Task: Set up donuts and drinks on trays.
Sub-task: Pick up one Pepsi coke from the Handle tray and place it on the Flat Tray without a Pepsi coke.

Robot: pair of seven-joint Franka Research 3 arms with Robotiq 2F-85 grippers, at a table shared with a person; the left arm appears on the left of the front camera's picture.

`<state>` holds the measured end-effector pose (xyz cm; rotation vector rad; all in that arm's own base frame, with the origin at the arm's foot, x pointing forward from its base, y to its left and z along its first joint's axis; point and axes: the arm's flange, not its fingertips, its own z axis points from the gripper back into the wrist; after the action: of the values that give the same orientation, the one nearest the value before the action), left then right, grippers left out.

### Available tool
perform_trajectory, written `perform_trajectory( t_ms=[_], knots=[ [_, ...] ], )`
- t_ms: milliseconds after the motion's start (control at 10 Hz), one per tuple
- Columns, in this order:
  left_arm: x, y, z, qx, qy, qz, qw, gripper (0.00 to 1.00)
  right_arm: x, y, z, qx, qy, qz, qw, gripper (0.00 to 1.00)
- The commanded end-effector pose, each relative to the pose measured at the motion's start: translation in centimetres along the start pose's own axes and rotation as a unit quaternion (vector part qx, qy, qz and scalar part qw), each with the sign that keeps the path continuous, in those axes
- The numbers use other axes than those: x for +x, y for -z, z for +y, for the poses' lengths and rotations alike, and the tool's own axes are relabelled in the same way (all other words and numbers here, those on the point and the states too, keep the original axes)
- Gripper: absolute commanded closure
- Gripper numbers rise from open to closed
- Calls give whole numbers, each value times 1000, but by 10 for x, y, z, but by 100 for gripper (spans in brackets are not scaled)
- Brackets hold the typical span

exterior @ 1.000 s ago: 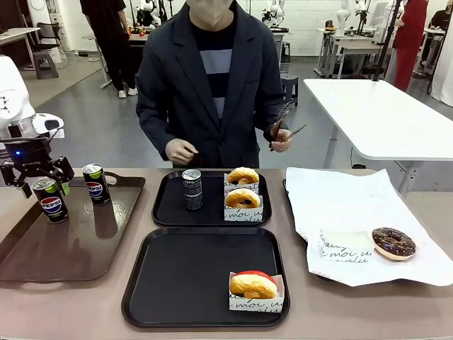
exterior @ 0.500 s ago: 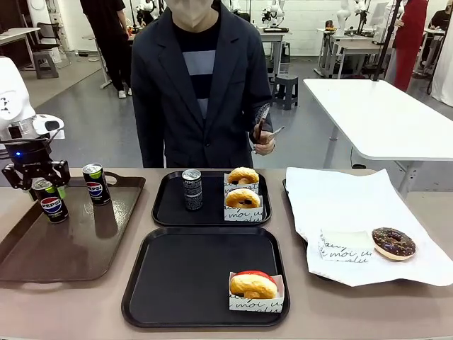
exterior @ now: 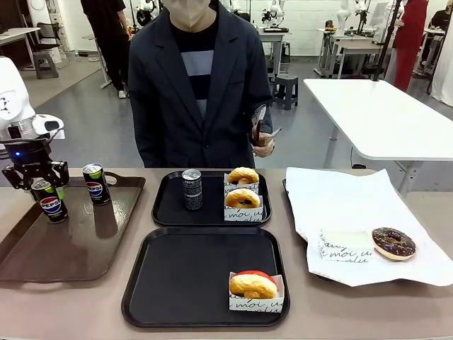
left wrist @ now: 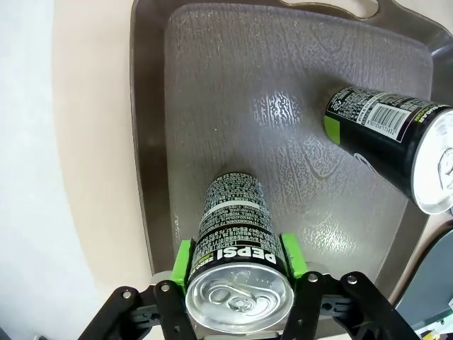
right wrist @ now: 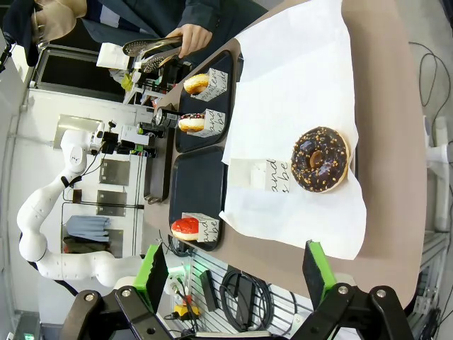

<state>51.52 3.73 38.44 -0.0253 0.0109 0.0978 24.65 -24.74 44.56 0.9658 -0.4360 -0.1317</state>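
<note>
Left gripper (left wrist: 238, 256): clamped on the top of the held Pepsi can (left wrist: 233, 212), a green pad pressed to each side. The can stands upright at the left end of the brown tray (exterior: 71, 262).
Spare Pepsi can (exterior: 95, 184): upright just beside it on the same tray, apart from the pads.
Step in hand: judged to be lifting the held can off the brown tray. Raise it straight up until its base clears the brown rim, keep it vertical, and swing wide of the spare can.
Far black tray (exterior: 166, 209): carries the grey-patterned can (exterior: 192, 189) and a pair of boxed donuts (exterior: 243, 198) — it looks served.
Near black tray (exterior: 184, 283): one boxed donut (exterior: 253, 285) in its right front corner and no drink, so the left half is bare.
White paper (exterior: 340, 202): a chocolate donut (exterior: 393, 242) and an empty box (exterior: 345, 244) lie on it.
Person's hand (exterior: 263, 146): holds tongs (exterior: 256, 131) above the far edge.
Right gripper (right wrist: 233, 265): fingers spread wide, nothing between them.
</note>
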Motion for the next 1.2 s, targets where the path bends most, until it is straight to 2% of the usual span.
perform_trajectory(
  t_ms=[0, 200, 400, 700, 900, 1100],
  knots=[
    [-11, -14, 5, -11, 16, 0, 1000, 100, 2, 1, 0, 16, -8, -12, 1000, 0],
    [-43, -55, 1, 1, 28, 5, 1000, 100, 2, 1, 0, 16, -8, -12, 1000, 0],
    [-92, -107, -8, 0, 37, 1, 999, 100, 2, 1, 0, 16, -8, -12, 1000, 0],
    [-150, -136, -14, -18, 68, -25, 997, 100, 2, 1, 0, 16, -8, -12, 1000, 0],
    [-153, -135, -5, -25, 51, -37, 998, 100, 2, 1, 0, 16, -8, -12, 1000, 0],
    [-152, -145, -15, -11, 59, -21, 998, 100, 2, 1, 0, 16, -8, -12, 1000, 0]
  ],
)
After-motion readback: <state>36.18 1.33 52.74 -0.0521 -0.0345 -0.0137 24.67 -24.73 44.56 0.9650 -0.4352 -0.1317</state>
